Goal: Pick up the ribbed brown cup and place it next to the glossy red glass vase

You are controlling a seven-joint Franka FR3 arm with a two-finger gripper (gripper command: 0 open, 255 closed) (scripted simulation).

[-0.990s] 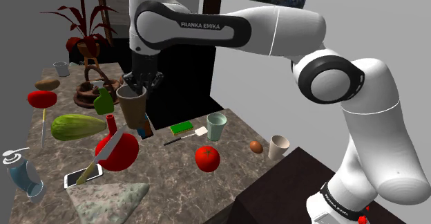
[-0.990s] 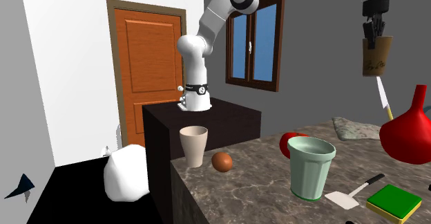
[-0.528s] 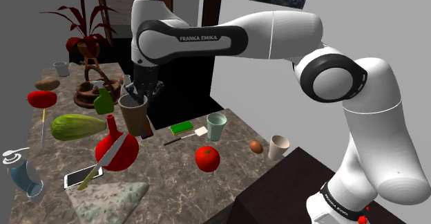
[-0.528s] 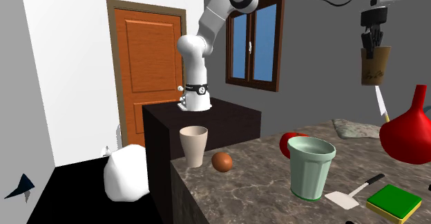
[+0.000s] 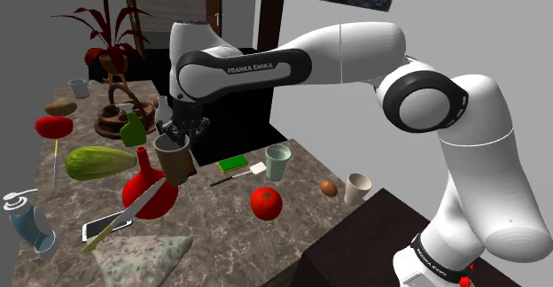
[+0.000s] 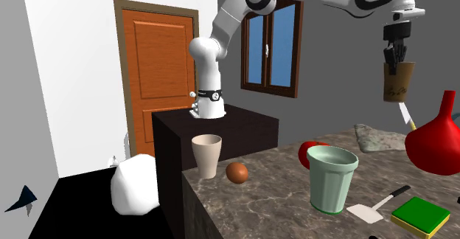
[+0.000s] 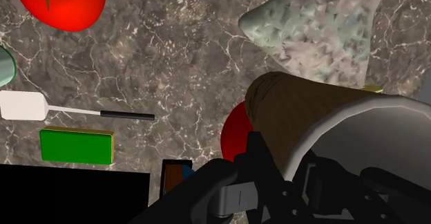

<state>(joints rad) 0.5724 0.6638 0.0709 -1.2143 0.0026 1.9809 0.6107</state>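
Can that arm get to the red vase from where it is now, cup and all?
Probably yes: the end effector, shut on the brown cup, hangs just above the red vase with nothing between them, though a knife slants close by the vase.

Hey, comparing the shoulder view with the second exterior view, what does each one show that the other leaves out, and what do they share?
Shoulder view's own: a green vegetable, a red-leaved plant and a spray bottle. Second exterior view's own: an orange door and a window. Shared: the gripper holding the brown cup above the counter near the red vase, plus the green cup and the tomato.
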